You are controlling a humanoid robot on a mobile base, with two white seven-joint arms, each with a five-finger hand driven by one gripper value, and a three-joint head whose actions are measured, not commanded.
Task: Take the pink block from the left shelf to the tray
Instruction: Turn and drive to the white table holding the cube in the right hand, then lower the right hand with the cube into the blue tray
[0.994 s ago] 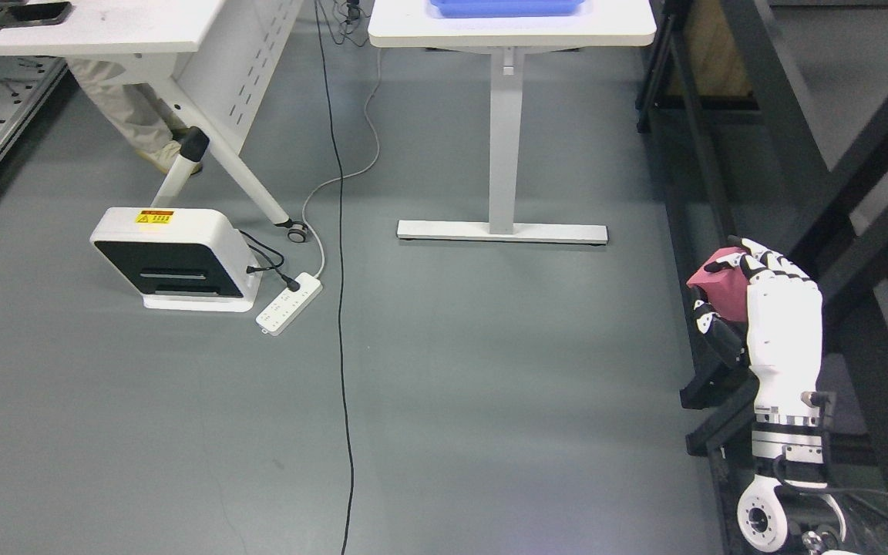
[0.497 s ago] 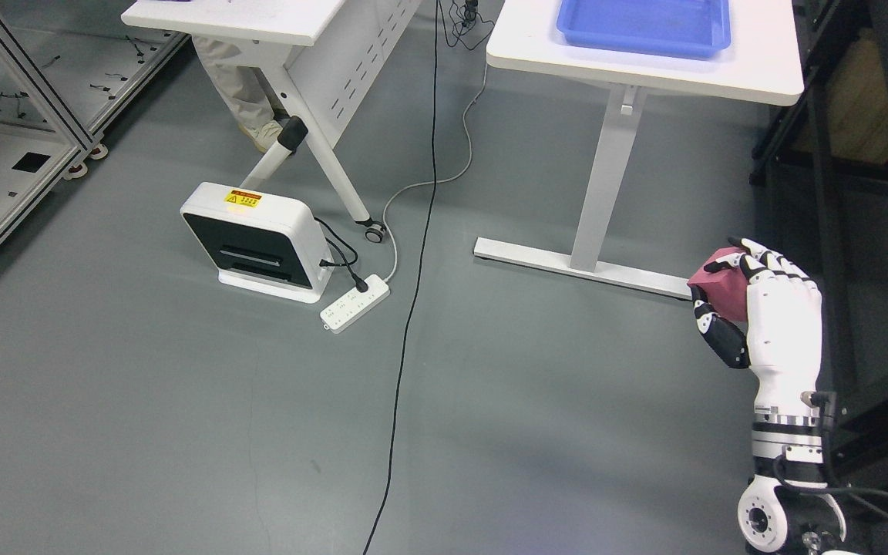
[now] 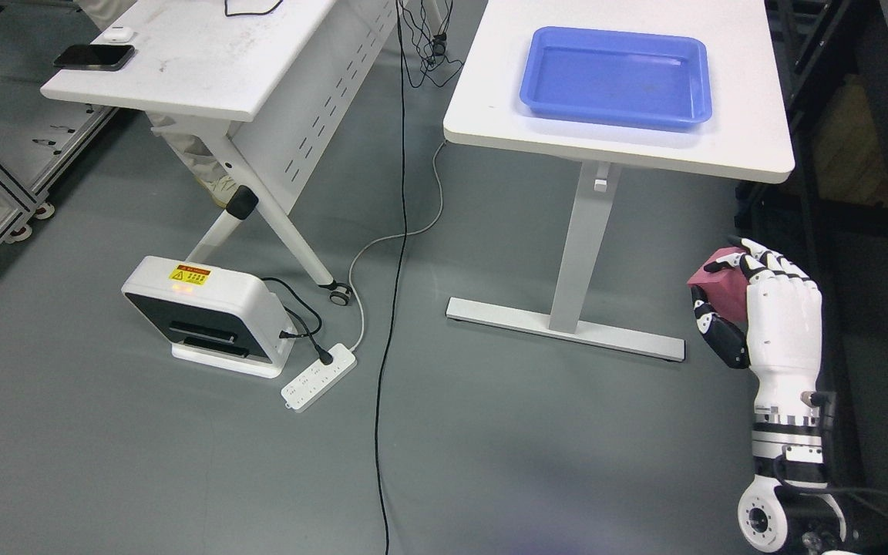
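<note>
Over at the lower right we've got the right hand (image 3: 760, 308), white shell with black joints, arm coming up from the bottom edge. It's wrapped around the pink block (image 3: 721, 287): the fingers (image 3: 768, 262) curl over the top of it and the dark thumb (image 3: 718, 331) sits underneath, so the block is pinched against the palm. What we can see of the block is a dusty rose-pink chunk, matte, with a flat face and a corner poking out on the side away from the palm. Most of it is hidden behind the hand, so we can't really tell its full shape.

Up and to the left of the hand, well apart from it, sits the blue tray (image 3: 694, 85), a shallow rectangular one, on a white table (image 3: 745, 150) with a single leg and a flat foot. The foot ends near the hand, just to its left and a bit lower.

Further left of the hand, a black cable (image 3: 394, 324) runs down the grey floor (image 3: 529, 447), and beyond that there's a white power strip (image 3: 318, 377) next to a white box-like device (image 3: 201, 312) with a yellow warning sticker. Way up left is a second white table (image 3: 205, 69) with a phone (image 3: 94, 55) lying on it.

To the right of the hand we see dark shelving (image 3: 876, 231).
</note>
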